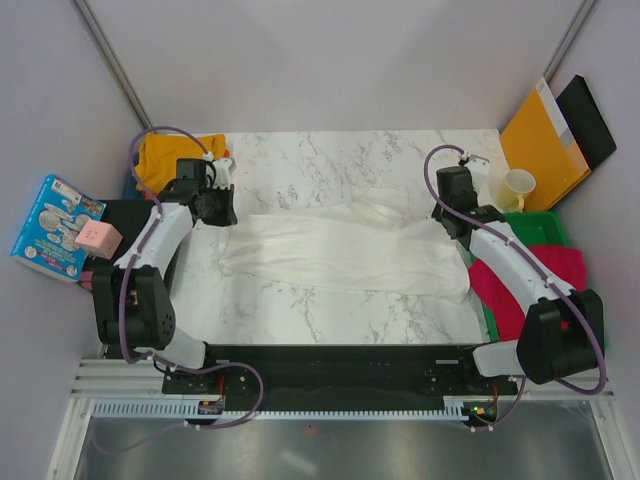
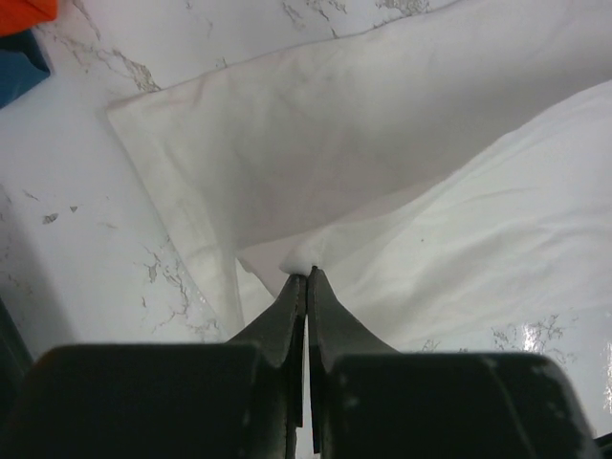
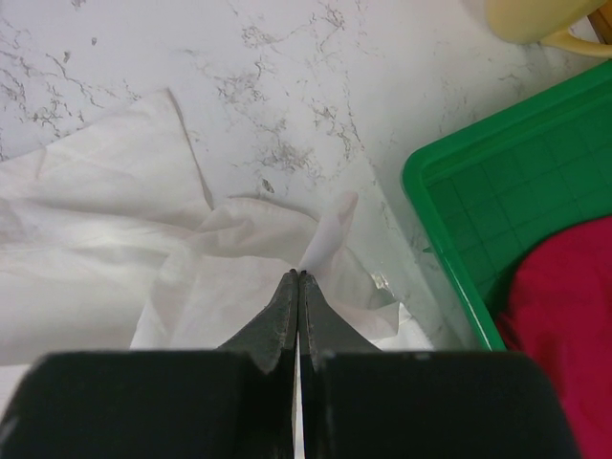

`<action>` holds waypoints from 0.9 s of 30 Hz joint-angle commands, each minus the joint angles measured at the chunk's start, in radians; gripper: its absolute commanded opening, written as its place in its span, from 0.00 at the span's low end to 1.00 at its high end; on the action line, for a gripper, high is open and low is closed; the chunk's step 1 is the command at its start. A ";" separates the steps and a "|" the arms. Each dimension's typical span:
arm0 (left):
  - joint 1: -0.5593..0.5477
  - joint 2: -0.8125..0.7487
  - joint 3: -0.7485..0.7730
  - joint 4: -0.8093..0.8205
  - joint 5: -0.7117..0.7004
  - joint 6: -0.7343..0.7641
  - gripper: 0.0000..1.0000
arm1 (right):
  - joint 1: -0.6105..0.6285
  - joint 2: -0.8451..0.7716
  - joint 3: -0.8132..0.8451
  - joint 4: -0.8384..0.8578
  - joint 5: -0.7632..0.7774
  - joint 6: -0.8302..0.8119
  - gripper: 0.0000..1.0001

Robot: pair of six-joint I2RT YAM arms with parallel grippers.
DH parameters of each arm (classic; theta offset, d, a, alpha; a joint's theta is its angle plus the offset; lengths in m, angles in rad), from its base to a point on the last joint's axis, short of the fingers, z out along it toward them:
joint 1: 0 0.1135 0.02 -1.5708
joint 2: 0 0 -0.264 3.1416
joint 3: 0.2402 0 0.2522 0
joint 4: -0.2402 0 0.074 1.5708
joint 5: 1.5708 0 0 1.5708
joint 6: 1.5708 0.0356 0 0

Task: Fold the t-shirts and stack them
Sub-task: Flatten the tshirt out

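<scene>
White t-shirt (image 1: 340, 250) clamped in left hand (image 2: 307, 273) and right hand (image 3: 299, 275), green tray (image 3: 448, 251) beside the right.

You're looking at a white shirt (image 1: 345, 252), a white table (image 1: 330, 165) veined grey like marble, a green tray (image 3: 535, 163) with a grid, a crimson shirt (image 3: 564, 306), a mustard shirt (image 1: 170, 155).

Soft matt white t-shirt (image 1: 345, 255), glossy marble-look table (image 1: 330, 165), green plastic tray (image 3: 478, 191)

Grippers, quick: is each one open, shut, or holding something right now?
Left gripper: shut, pinching a fold of the white t-shirt.
Right gripper: shut, pinching the same shirt's other end.
</scene>
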 commanded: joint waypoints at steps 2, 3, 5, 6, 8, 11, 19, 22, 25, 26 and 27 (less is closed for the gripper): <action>0.006 -0.088 0.065 0.015 -0.046 0.011 0.02 | 0.000 -0.058 0.071 -0.024 0.039 -0.021 0.00; 0.012 -0.113 0.091 0.012 -0.052 0.008 0.02 | -0.003 -0.067 0.096 -0.032 0.045 -0.027 0.00; 0.047 -0.169 0.206 -0.034 -0.028 -0.001 0.02 | -0.001 -0.095 0.192 -0.052 0.053 -0.049 0.00; 0.053 -0.180 0.255 -0.055 -0.015 -0.003 0.02 | 0.000 -0.098 0.234 -0.078 0.064 -0.057 0.00; 0.070 -0.193 0.400 -0.129 0.003 -0.018 0.02 | -0.001 -0.100 0.356 -0.108 0.064 -0.060 0.00; 0.084 -0.213 0.537 -0.199 0.037 -0.036 0.02 | -0.001 -0.124 0.441 -0.138 0.035 -0.052 0.00; 0.090 -0.406 0.597 -0.268 0.026 -0.024 0.02 | 0.023 -0.286 0.496 -0.194 0.033 -0.106 0.00; 0.090 -0.504 0.576 -0.290 0.014 -0.009 0.02 | 0.036 -0.348 0.542 -0.222 0.041 -0.133 0.00; 0.090 -0.593 0.547 -0.301 -0.011 0.002 0.02 | 0.039 -0.391 0.587 -0.249 0.036 -0.146 0.00; 0.090 -0.610 0.541 -0.305 -0.015 0.005 0.02 | 0.040 -0.394 0.598 -0.263 0.035 -0.144 0.00; 0.090 -0.624 0.528 -0.310 -0.030 0.006 0.02 | 0.042 -0.399 0.602 -0.274 0.028 -0.143 0.00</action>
